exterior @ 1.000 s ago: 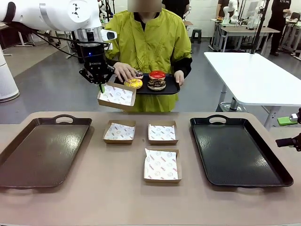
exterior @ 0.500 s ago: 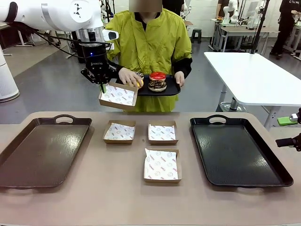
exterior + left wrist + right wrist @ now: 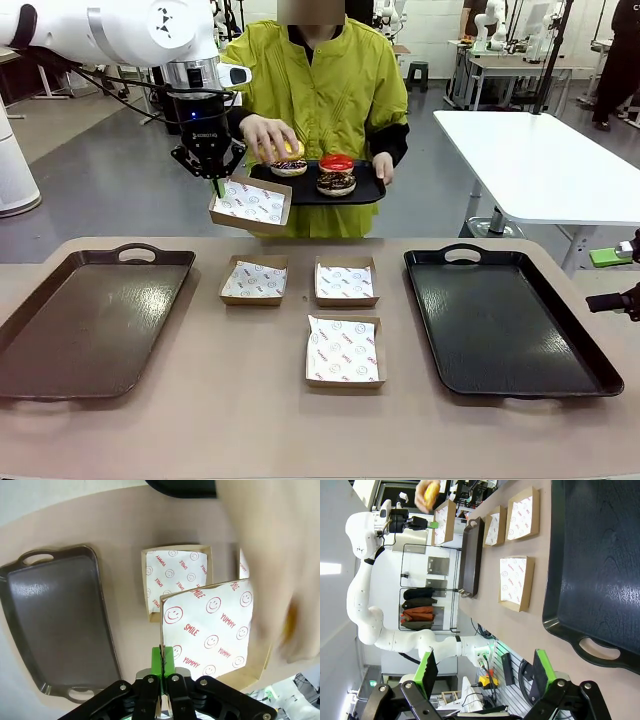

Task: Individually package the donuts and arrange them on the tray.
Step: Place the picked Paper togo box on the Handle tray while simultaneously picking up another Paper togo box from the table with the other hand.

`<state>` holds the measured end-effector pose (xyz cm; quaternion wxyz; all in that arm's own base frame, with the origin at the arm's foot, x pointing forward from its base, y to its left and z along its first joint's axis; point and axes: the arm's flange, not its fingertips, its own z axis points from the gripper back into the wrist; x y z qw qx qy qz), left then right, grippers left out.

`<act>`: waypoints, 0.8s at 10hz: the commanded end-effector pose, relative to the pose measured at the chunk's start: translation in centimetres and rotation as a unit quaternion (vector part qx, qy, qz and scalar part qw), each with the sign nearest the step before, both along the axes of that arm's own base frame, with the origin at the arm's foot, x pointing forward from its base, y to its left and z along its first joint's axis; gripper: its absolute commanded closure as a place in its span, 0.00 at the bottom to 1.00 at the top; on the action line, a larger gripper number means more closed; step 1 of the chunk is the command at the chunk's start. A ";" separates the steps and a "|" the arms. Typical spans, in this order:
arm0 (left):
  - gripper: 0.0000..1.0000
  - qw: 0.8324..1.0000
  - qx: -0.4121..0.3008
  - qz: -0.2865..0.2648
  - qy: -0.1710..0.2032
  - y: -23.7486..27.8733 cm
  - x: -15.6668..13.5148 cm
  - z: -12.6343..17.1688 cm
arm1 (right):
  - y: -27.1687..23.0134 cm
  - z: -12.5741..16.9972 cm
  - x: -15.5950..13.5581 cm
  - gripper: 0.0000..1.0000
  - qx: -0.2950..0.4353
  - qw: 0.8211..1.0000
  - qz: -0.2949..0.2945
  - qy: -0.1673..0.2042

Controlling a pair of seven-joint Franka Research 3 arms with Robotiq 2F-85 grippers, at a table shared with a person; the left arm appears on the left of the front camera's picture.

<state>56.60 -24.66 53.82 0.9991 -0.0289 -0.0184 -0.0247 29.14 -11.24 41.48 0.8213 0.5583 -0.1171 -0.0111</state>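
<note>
My L claw [image 3: 216, 184] pinched on box [image 3: 250, 203] rim, up off surface [image 3: 200, 430]. Person's hand [image 3: 262, 135] w/ yellow donut [image 3: 291, 150] just right of it. R claw [image 3: 485, 672] wide.

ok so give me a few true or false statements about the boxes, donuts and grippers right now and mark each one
1. The left gripper is shut on the rim of a paper-lined brown cardboard box, held in the air. True.
2. The person's hand holds the red glazed donut. False: it holds the yellow-iced donut; the red glazed donut sits on the small black tray.
3. Three more lined boxes lie empty on the table. True.
4. The large black tray holds a boxed donut. False: nothing is on it.
5. The right gripper is shut. False: it is open.
</note>
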 end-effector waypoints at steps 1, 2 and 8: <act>1.00 1.000 0.002 0.005 0.001 0.3 -0.7 0.0 | 0.0 0.0 0.1 0.00 0.006 1.000 0.002 -0.006; 1.00 1.000 0.002 0.005 0.001 0.3 -0.7 0.0 | 0.0 0.0 0.1 0.00 0.006 1.000 0.002 -0.006; 1.00 1.000 0.002 0.005 0.001 0.3 -0.7 0.0 | 0.0 0.0 0.1 0.00 0.006 1.000 0.002 -0.006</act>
